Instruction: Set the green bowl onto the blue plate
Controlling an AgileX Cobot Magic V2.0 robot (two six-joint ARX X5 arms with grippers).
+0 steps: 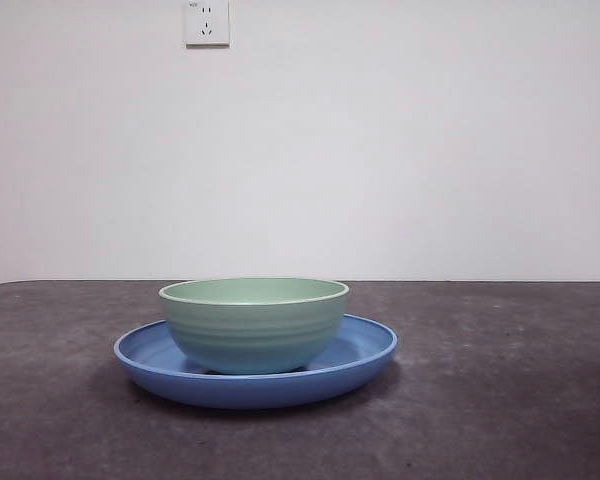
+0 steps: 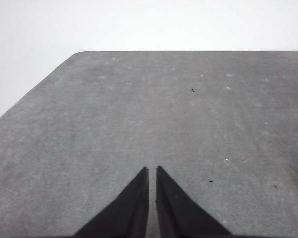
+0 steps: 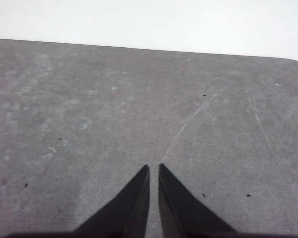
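The pale mint-green ridged bowl (image 1: 254,325) sits upright at the centre of the glossy blue plate (image 1: 365,350), so the task looks finished. The left gripper (image 2: 152,171) and right gripper (image 3: 154,168) are closed, empty, over bare tabletop (image 1: 500,400).

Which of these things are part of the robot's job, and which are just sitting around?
Part of the job:
green bowl, standing upright on the plate
blue plate, under the bowl
left gripper and right gripper, both shut, holding nothing

Just there:
dark table
wall socket
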